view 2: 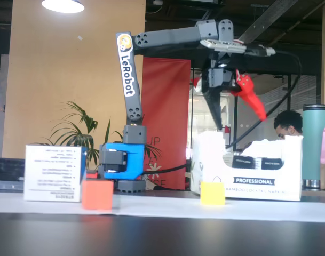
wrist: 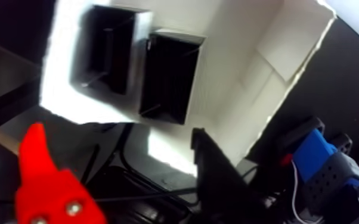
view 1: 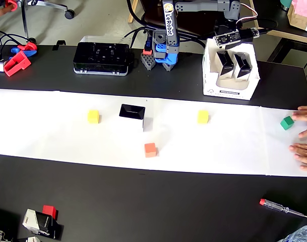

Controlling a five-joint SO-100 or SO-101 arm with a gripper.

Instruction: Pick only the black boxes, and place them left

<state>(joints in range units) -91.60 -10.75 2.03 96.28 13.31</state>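
**A:** Where does the next black box lie from the pincer?

**B:** Nearest the overhead camera, one black box (view 1: 132,111) sits alone on the white paper (view 1: 57,126), between a yellow cube (view 1: 94,116) and an orange cube (view 1: 150,149). It is well to the left of the arm's reach just now. Farther back, two more black boxes (view 1: 234,65) stand side by side in the white carton (view 1: 229,93), and the gripper (view 2: 242,114) hangs directly above them.

**B:** In the wrist view their long axes (wrist: 170,77) run parallel, away from the camera, and the red finger and the black finger point down toward them.

**A:** Pincer state?

**B:** Spread wide and empty; nothing is between the fingers.

**A:** Any writing?

**B:** "LeRobot" on the arm (view 2: 127,64), and "PROFESSIONAL" on the carton's front. Below it I think it says "BAMBOO COCKTAIL", but the print is too small to be sure.
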